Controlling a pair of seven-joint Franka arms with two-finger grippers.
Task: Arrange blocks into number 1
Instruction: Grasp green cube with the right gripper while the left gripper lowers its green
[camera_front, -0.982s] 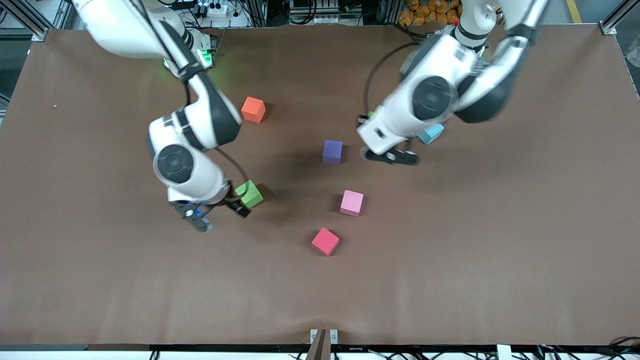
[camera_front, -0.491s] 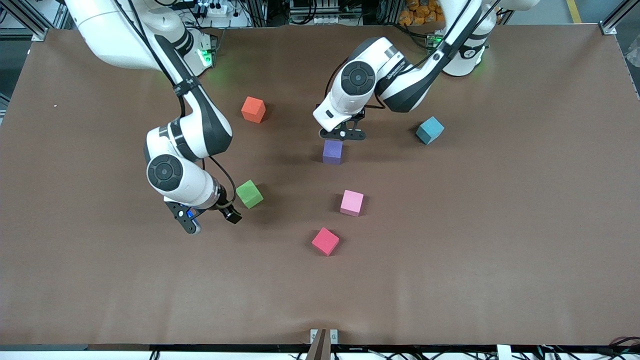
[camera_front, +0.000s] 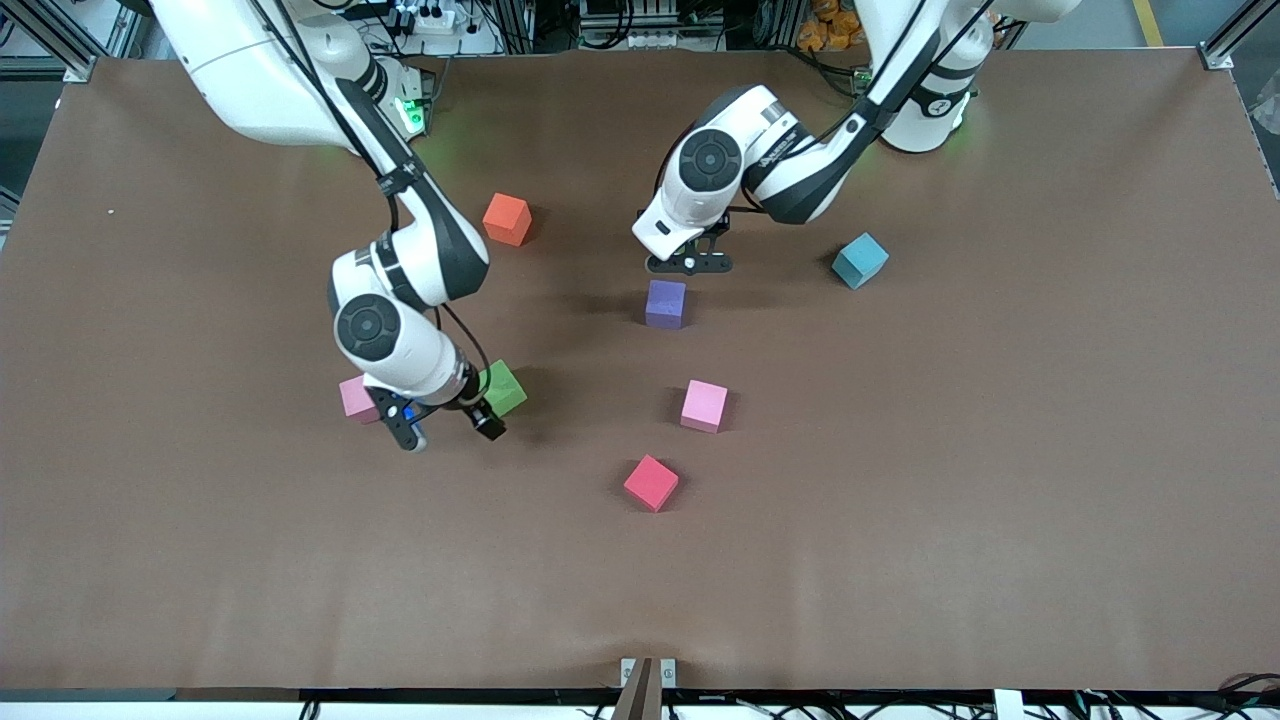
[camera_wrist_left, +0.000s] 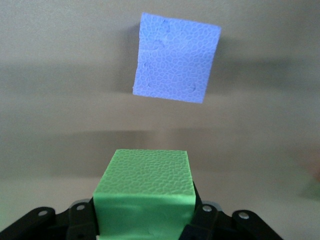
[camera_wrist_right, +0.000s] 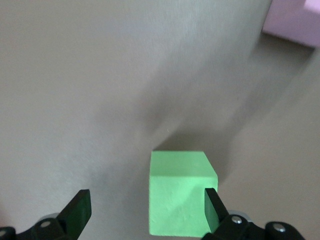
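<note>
Left gripper (camera_wrist_left: 145, 225) pinching a green block (camera_wrist_left: 145, 197) above the purple block (camera_front: 665, 303); right gripper (camera_front: 445, 428) spread wide.

Cubes, so no long axis; purple block sits mid-table, turned slightly askew in left wrist view. Second green block (camera_front: 502, 388) on the table just inside one right finger (camera_wrist_right: 212, 207), corner toward front camera.

Green block (camera_wrist_left: 144, 192) gripped above purple block (camera_front: 665, 303), other green block (camera_front: 503, 388) between pink blocks (camera_front: 703, 405).

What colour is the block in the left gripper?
Green: the left gripper is shut on a green block, clearest in the left wrist view.
</note>
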